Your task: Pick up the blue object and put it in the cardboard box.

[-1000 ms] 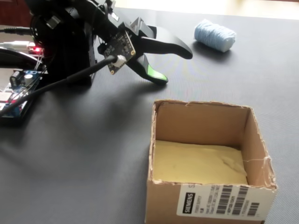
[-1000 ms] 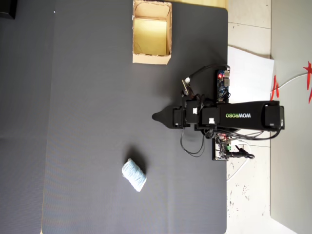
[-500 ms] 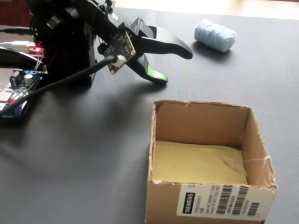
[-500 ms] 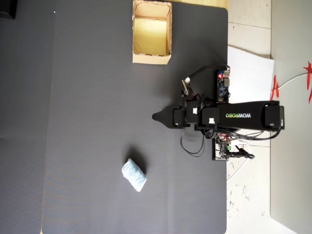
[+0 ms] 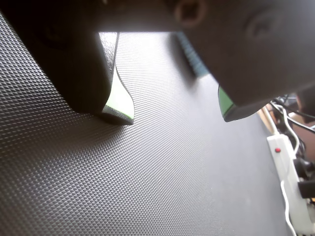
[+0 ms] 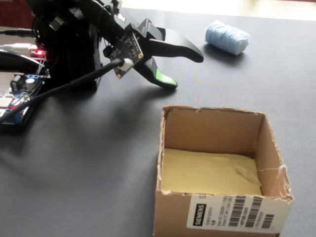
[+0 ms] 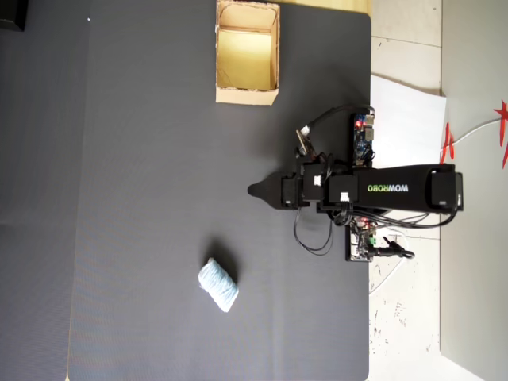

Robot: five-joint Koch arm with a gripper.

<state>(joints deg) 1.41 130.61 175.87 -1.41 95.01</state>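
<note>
Nothing has moved since the earlier frames: arm, bundle and box sit as before. Seen from overhead, the black arm (image 7: 397,189) lies level, reaching from 3 o'clock toward the middle of the dark desk (image 7: 143,159). Its pincer (image 6: 185,69) is spread, and the wrist view shows a clear gap of mat between the two black tips with green pads, holding nothing. The blue object (image 7: 217,285), a pale ribbed bundle, lies on the mat at about 7 o'clock from the pincer, well apart from it. The cardboard box (image 7: 247,95) stands upright near the 12 o'clock edge, its yellowish inside showing. In the fixed view a barcode label (image 6: 232,212) marks its near wall.
</note>
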